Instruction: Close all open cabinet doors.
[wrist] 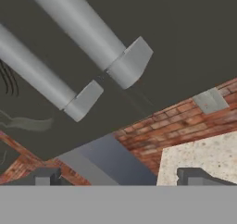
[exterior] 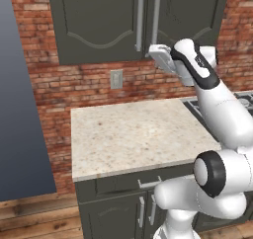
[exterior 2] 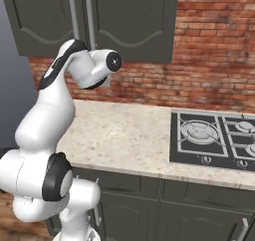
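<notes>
- The two dark grey-green upper cabinet doors with arched moulding, the left one (exterior: 96, 20) and the right one (exterior: 190, 11), hang at twelve o'clock above the speckled beige stone worktop (exterior: 133, 134); both look flush with the frame.
- Their long silver bar handles (wrist: 78, 28) run side by side just ahead of the hand (wrist: 121, 177).
- The hand's fingers (wrist: 194, 176) stand apart, clamped on nothing.
- Such doors are rigid, hinged, light to swing; a flat push near the handle edge gives best leverage, though the smooth bars are probably slippery.
- The lower doors (exterior: 113, 218) at six o'clock also appear shut.
</notes>
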